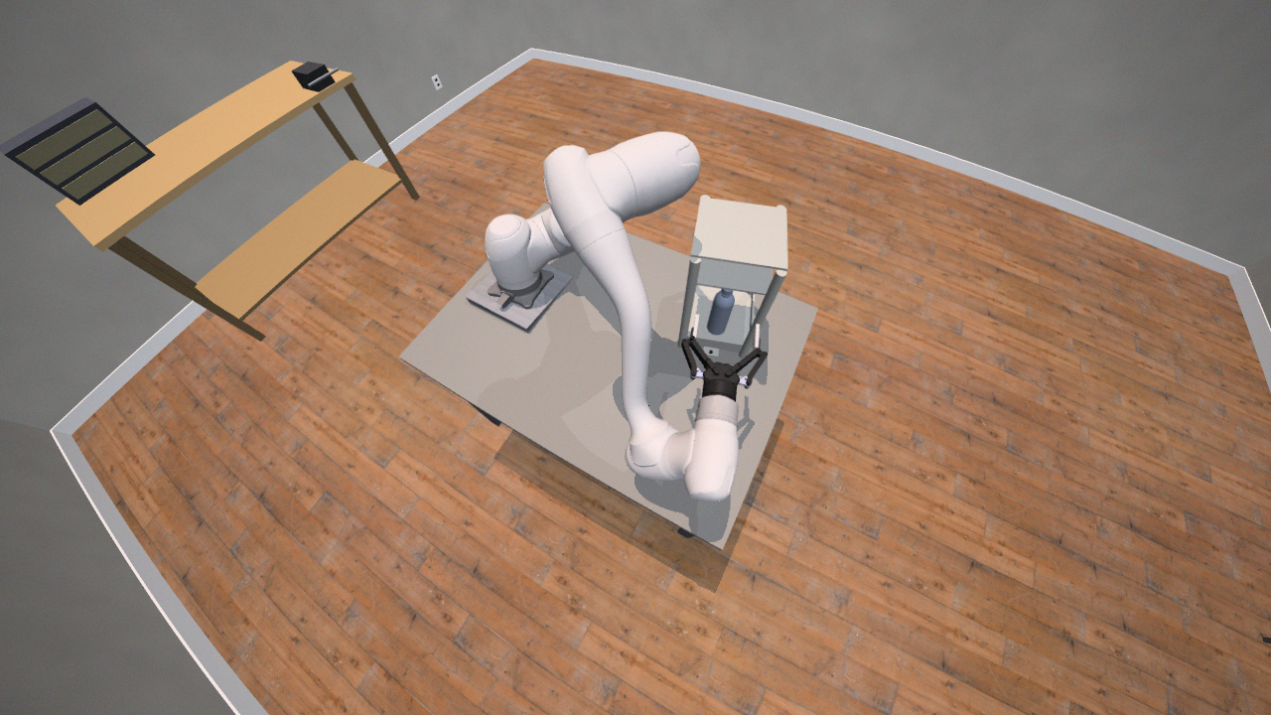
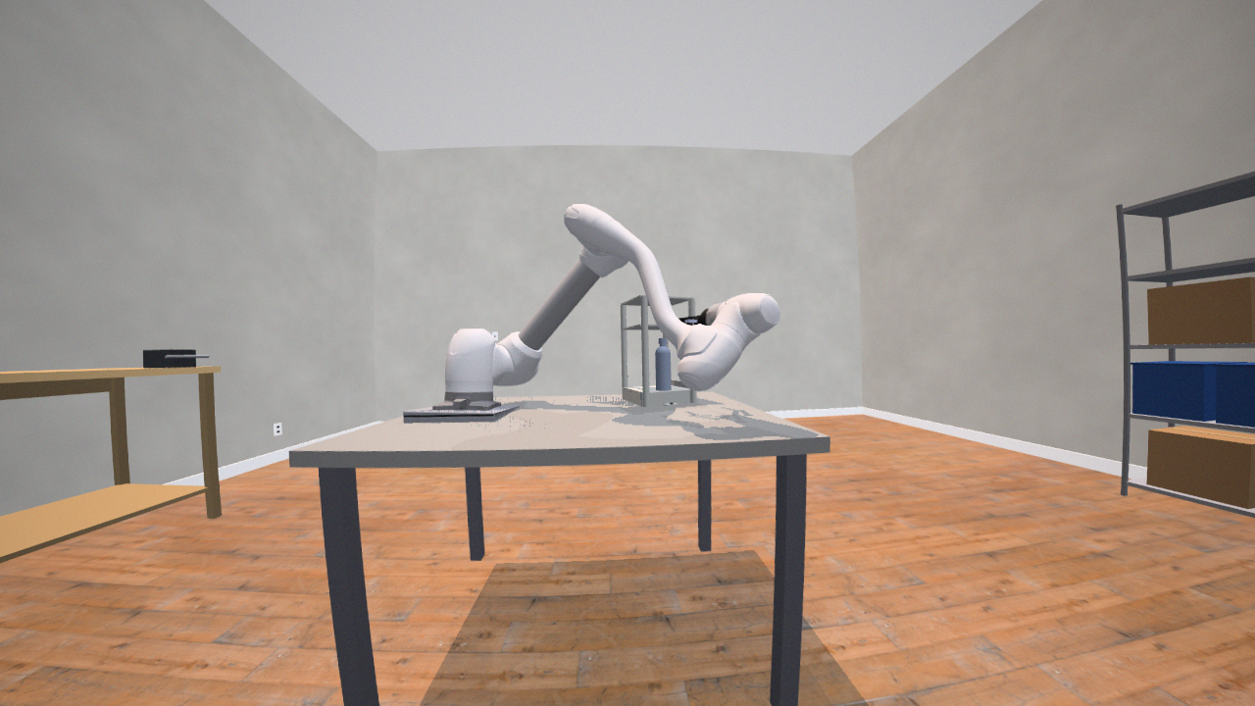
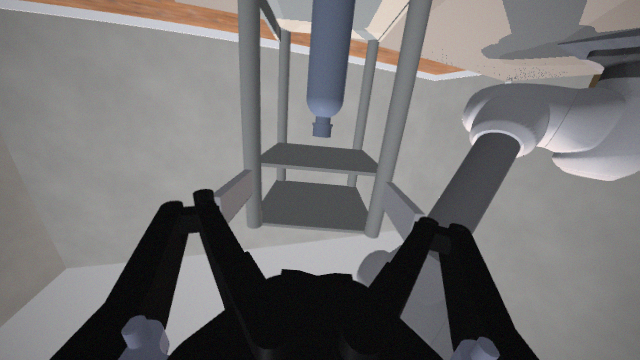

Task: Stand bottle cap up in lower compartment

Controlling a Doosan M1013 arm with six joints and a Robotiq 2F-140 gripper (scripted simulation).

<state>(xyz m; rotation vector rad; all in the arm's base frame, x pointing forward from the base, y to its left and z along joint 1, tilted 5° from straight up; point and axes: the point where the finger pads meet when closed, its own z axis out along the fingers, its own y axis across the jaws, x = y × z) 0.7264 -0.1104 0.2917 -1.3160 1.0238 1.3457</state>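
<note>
The bottle (image 1: 721, 310) stands cap up inside the shelving unit (image 1: 739, 232), in the lower compartment between the two lower shelves. In the exterior view the bottle (image 2: 663, 365) is vertical, with its base on the compartment floor above the closed base of the unit. The wrist view is inverted: the bottle (image 3: 328, 60) appears with its cap pointing downward in the picture, framed by the four posts (image 3: 248, 115) of the unit. No tilt is discernible in any view.

The gripper (image 1: 724, 362) is positioned in front of the shelving unit, outside the front posts, and points toward the compartment opening. The fingers are spread to their full width and hold nothing. A gap separates the fingertips from the bottle; there is no contact. In the wrist view each finger lies just outside a front post as seen in the picture.

The arm (image 1: 622, 266) rises from its base plate (image 1: 484, 306) near the middle of one edge of the desk (image 1: 497, 373), bends over the desk surface and returns toward the unit at wrist level. The shelving unit is located near the desk edge opposite the base plate.
</note>
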